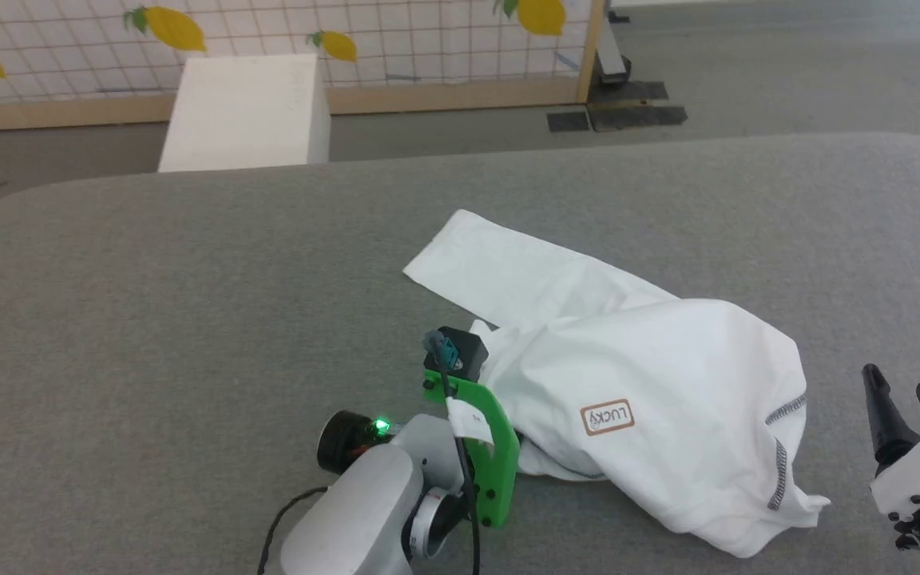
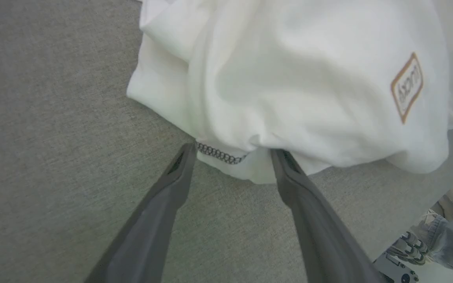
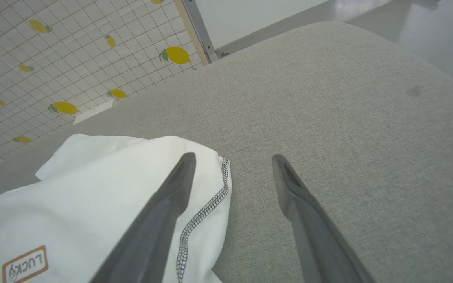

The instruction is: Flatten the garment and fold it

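The garment [image 1: 652, 383], a white T-shirt, lies in a crumpled heap right of centre on the grey table [image 1: 148, 303]. One sleeve stretches up and to the left, and the "LUCKY" patch [image 1: 608, 418] faces up. My left gripper [image 2: 232, 151] is open, with its fingertips at the heap's near hem beside the zigzag stitching and nothing between them. In the head view its green-bracketed wrist [image 1: 476, 431] sits against the garment's left side, and the cloth hides the fingers. My right gripper [image 1: 903, 399] stands open and empty just right of the garment. Both of its fingers [image 3: 163, 212] are clear of the stitched edge [image 3: 199, 216].
A rigid white box [image 1: 244, 112] stands on the floor beyond the table's far edge. Behind it is a lemon-print grid panel [image 1: 428, 32] in a wooden frame. A person's shoes and jeans [image 2: 446, 228] show past the table edge in the left wrist view.
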